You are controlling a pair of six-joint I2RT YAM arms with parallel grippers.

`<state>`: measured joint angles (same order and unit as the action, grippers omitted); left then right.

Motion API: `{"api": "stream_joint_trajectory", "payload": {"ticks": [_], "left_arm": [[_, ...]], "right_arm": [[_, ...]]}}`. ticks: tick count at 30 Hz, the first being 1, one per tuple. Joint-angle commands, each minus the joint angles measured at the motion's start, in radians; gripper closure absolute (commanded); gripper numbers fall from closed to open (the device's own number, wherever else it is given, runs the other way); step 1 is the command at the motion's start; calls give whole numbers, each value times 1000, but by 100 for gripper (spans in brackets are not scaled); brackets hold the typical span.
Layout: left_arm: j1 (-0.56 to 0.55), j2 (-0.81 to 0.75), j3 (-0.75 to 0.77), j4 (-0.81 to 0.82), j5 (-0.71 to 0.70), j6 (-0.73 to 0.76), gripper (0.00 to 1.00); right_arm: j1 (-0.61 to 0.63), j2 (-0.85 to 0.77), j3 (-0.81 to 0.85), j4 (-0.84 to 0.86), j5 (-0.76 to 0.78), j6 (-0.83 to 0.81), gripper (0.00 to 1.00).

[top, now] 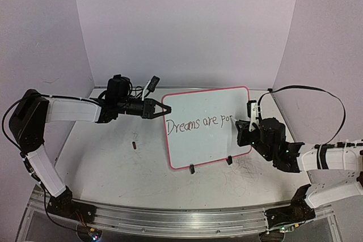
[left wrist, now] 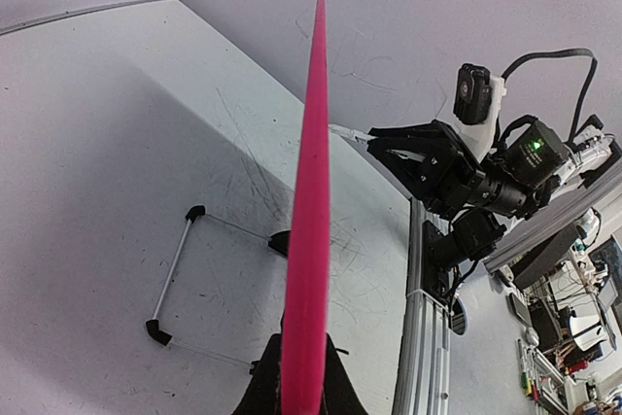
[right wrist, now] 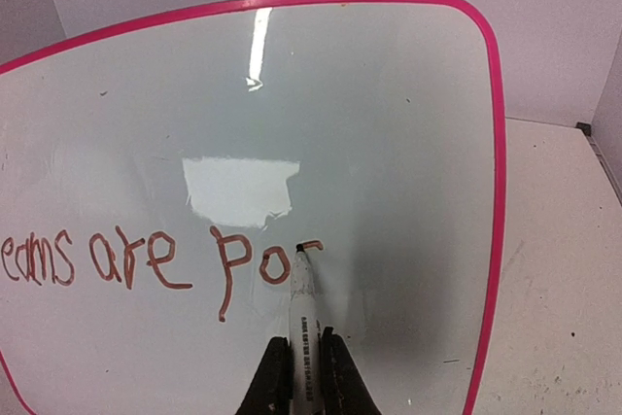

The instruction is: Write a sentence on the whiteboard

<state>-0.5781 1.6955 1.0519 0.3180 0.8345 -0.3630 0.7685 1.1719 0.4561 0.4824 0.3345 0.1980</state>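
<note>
The whiteboard (top: 210, 145) stands tilted on the table, white with a pink rim. My left gripper (top: 160, 107) is shut on its left edge; the left wrist view shows that rim (left wrist: 309, 191) edge-on between the dark fingers (left wrist: 335, 386). The sentence (top: 198, 123) reads "Dreams are po" plus a short fresh stroke, in reddish-brown ink (right wrist: 146, 259). At the board's right side my right gripper (top: 249, 118) is shut on a white marker (right wrist: 303, 308). The marker's tip touches the board (right wrist: 389, 123) at the end of that last stroke.
Two black clip feet (top: 192, 168) (top: 229, 160) hold the board's lower edge. A small dark piece (top: 134, 145) lies on the table left of the board. A thin wire stand (left wrist: 175, 269) lies behind the board. An aluminium rail (top: 170, 213) runs along the near edge; lilac walls enclose the table.
</note>
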Motion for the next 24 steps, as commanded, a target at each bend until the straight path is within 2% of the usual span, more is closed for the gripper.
{"api": "stream_joint_trajectory", "payload": {"ticks": [1, 24], "left_arm": [[1, -31, 13, -30, -33, 25, 100], [-2, -27, 15, -30, -33, 25, 100]], "right_arm": [[-4, -12, 16, -40, -2, 22, 100], [-3, -28, 22, -104, 51, 71, 100]]}}
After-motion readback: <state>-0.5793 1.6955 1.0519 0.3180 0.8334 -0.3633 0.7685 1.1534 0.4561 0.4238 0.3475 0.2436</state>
